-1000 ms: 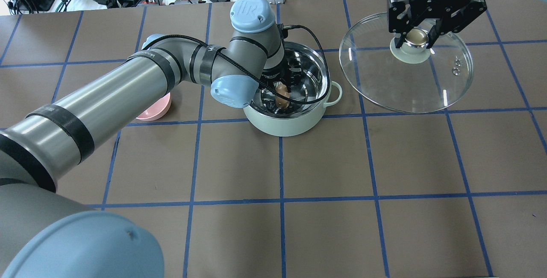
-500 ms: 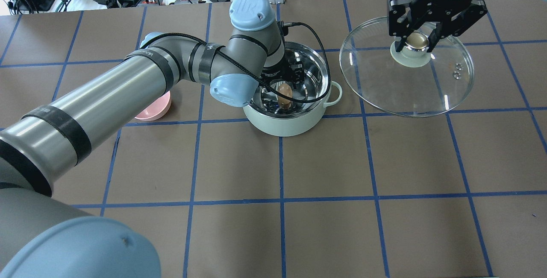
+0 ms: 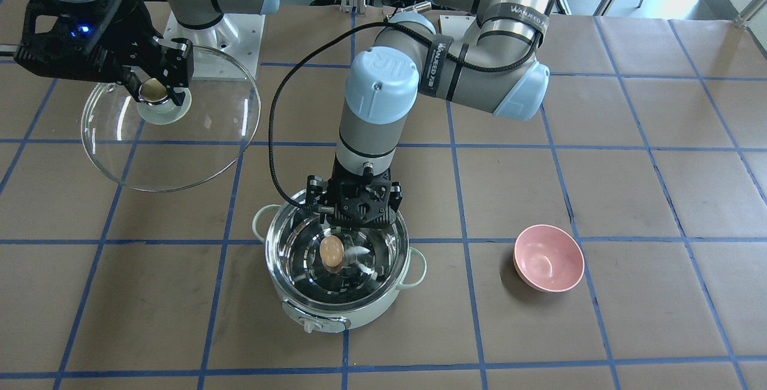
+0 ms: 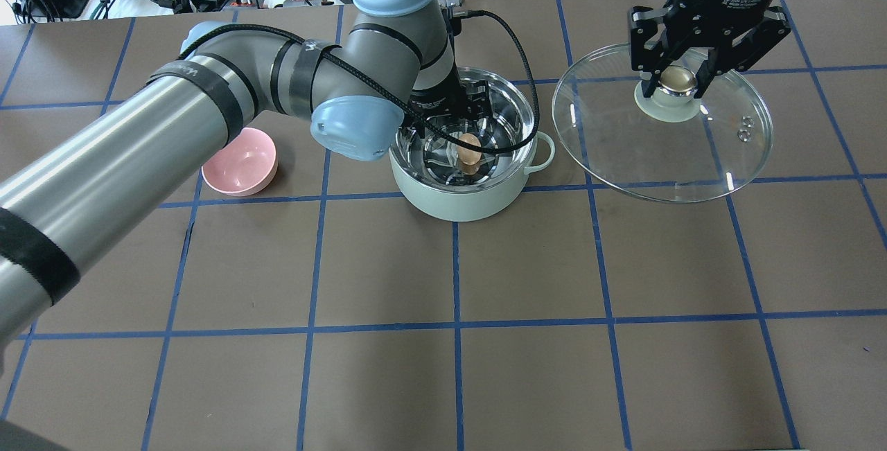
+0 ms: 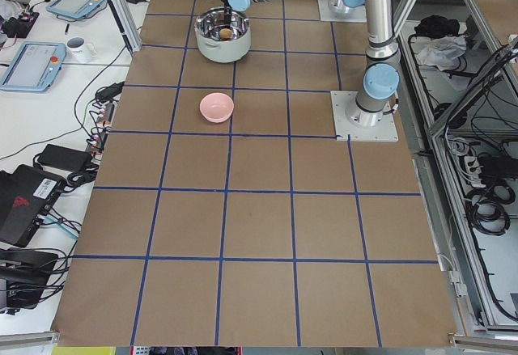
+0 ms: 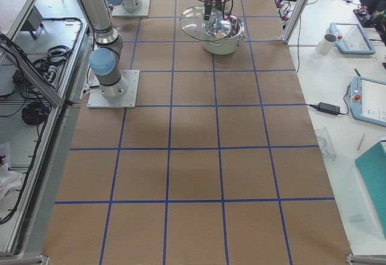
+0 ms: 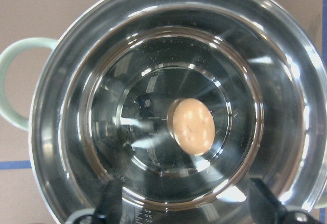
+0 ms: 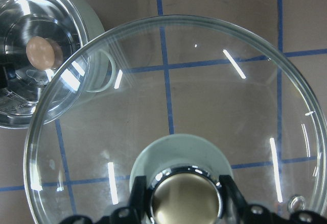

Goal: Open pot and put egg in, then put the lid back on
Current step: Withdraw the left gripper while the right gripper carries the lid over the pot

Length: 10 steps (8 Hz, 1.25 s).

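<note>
The mint-green pot (image 4: 457,203) stands open on the table, also in the front view (image 3: 371,312). The tan egg (image 4: 470,149) lies on its steel bottom, seen too in the front view (image 3: 331,251) and the left wrist view (image 7: 191,126). My left gripper (image 3: 355,225) hangs open and empty just above the pot's far rim; both fingertips (image 7: 108,203) frame the egg from above. My right gripper (image 4: 678,80) is shut on the golden knob of the glass lid (image 4: 658,153), held tilted above the table to the right of the pot (image 8: 204,96).
An empty pink bowl (image 4: 240,169) sits left of the pot, partly under my left arm. Brown table with a blue tape grid. Cables and electronics lie beyond the far edge.
My left gripper has risen out of the pot and the egg stays on the bottom. The left arm swung back, uncovering the pink bowl. The lid drifted slightly nearer.
</note>
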Available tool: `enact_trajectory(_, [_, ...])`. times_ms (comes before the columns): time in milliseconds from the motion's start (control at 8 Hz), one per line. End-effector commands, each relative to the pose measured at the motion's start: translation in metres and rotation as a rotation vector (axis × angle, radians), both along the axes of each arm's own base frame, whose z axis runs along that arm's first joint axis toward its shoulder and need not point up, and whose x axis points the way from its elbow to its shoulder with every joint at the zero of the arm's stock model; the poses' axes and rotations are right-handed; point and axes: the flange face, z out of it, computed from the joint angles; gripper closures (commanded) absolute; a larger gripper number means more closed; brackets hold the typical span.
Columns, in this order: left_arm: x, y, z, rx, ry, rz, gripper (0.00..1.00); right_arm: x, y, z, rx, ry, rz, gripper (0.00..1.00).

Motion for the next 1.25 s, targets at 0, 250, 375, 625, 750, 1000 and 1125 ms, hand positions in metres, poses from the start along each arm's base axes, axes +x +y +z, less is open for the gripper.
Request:
enact_trajectory(0, [0.022,0.017,0.052,-0.027,-0.066,-0.029,0.12,0.004,-0.005,-0.007,0.028,0.006,-0.017,0.76])
enact_trajectory(250, [0.073,0.020,0.096,0.010,-0.098,-0.026,0.10,0.049,-0.029,-0.023,0.028,0.016,-0.008,0.76])
enact_trajectory(375, [0.110,0.016,0.114,0.007,-0.124,-0.005,0.10,0.092,-0.044,-0.043,0.023,0.037,-0.008,0.76])
enact_trajectory(625, [0.184,0.008,0.132,0.029,-0.138,0.031,0.03,0.159,-0.068,-0.085,-0.041,0.017,-0.060,0.76])
enact_trajectory(750, [0.210,0.011,0.144,0.029,-0.140,0.048,0.05,0.186,-0.076,-0.103,-0.049,0.015,-0.074,0.76])
enact_trajectory(1000, [0.242,0.019,0.149,0.060,-0.155,0.049,0.00,0.206,-0.091,-0.126,-0.060,0.003,-0.105,0.76])
enact_trajectory(1125, [0.243,0.025,0.153,0.059,-0.153,0.050,0.00,0.210,-0.096,-0.134,-0.058,-0.028,-0.118,0.76])
